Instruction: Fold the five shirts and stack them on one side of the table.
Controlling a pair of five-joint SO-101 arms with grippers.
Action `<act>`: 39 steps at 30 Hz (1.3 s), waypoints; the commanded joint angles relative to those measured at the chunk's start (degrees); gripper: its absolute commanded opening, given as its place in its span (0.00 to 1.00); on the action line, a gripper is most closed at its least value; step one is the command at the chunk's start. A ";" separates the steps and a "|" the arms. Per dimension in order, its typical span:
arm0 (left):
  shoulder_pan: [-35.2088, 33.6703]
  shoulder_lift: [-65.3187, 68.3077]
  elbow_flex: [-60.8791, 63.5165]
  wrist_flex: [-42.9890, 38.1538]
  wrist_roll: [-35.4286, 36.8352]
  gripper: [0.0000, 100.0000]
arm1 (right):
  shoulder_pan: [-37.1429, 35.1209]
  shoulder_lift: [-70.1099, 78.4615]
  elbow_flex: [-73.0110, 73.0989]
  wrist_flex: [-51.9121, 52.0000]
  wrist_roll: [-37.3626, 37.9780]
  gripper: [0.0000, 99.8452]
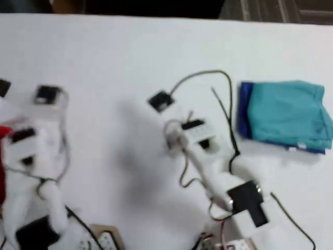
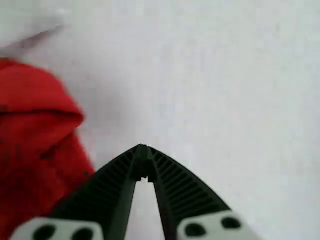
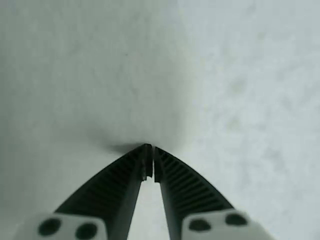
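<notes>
Closed left jaws beside red shirt (image 2: 35, 130), teal stack (image 1: 286, 112) apart.

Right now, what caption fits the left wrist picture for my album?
Shut black gripper over the white table, beside a crumpled red shirt.

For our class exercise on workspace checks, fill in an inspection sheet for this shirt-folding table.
Surface: white table.
Job's things: teal shirt, folded, lying on a blue shirt at one side; red shirt, crumpled, beside the left gripper.
Clutter: nothing seen.
Grippers: left gripper shut, empty; right gripper shut, empty.
Cables: black cable loops over the table by the right arm.
Surroundings: dark area beyond the table's far edge.
</notes>
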State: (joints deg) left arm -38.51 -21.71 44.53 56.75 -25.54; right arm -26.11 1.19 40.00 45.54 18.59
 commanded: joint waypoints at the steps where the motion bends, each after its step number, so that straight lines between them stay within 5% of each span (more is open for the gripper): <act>1: -10.90 0.00 -14.64 11.08 -6.24 0.09 | -0.66 -1.71 0.18 -1.19 -0.09 0.07; 7: -27.34 0.09 -25.45 15.91 -10.73 0.32 | -0.66 -1.45 0.18 -1.19 0.00 0.26; 13: -38.68 0.44 -25.54 15.38 -18.73 0.31 | -0.66 -1.36 0.18 -1.27 0.00 0.25; 20: -44.22 13.19 -25.71 6.15 -26.02 0.31 | -0.66 -1.36 0.18 -1.27 0.00 0.25; 30: -41.67 32.53 -26.15 6.15 -27.34 0.30 | -0.66 -1.36 0.18 -1.19 0.00 0.25; 35: -39.56 31.12 -28.00 11.16 -26.37 0.00 | -0.66 -1.36 0.18 -1.19 0.00 0.25; 39: -33.67 26.02 -33.19 20.40 -22.15 0.03 | -0.66 -1.36 0.18 -1.27 0.00 0.25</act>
State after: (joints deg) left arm -76.84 9.93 16.31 71.16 -50.33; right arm -26.99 1.10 40.35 44.84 18.68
